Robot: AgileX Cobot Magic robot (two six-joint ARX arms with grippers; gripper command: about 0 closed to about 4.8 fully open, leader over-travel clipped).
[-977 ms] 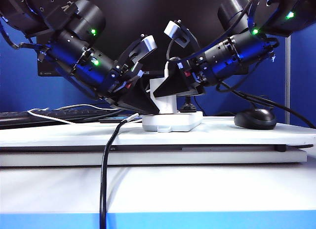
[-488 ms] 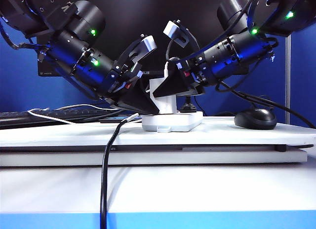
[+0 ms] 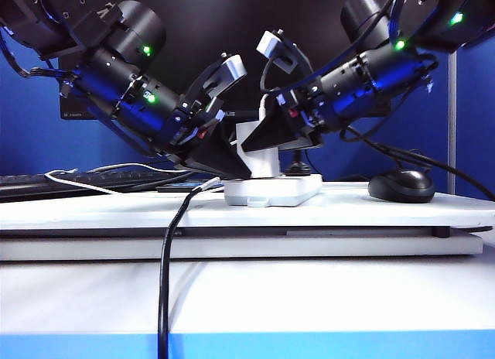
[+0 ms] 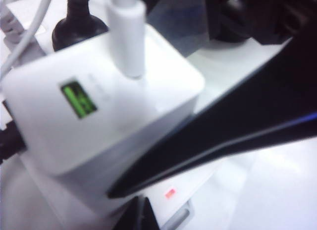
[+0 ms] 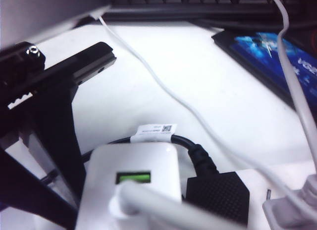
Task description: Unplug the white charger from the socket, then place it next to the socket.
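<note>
Left tool: reaching in from the left, pressing down at the socket beside the charger's foot; fully shut on nothing.
White charger: standing upright, still plugged into the socket on the surface; long axis running vertical, cable leaving its top.
Right tool: coming in from the right, clenched on the charger's body; being the arm on the charger, so the pull is likely going straight upward.
</note>
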